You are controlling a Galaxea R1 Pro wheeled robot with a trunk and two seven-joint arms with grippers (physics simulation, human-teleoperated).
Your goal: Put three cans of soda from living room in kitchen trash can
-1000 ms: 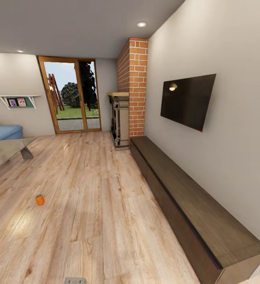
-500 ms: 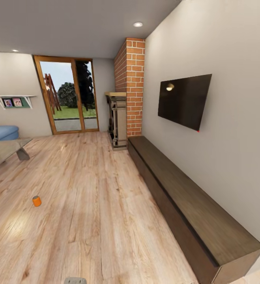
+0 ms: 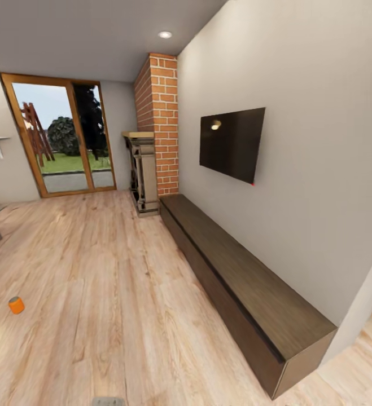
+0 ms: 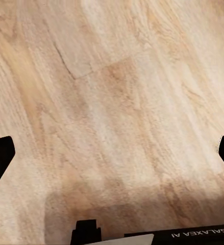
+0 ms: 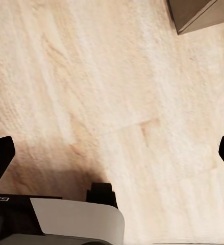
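Standing upright on the floor, the orange can of soda looks light and smooth, best grasped mid-body, both grippers spread wide and empty.

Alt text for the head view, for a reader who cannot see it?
An orange soda can stands alone on a light wood plank floor at the far left. A long dark cabinet runs along the right wall beneath a television, with a brick chimney and glass doors behind.
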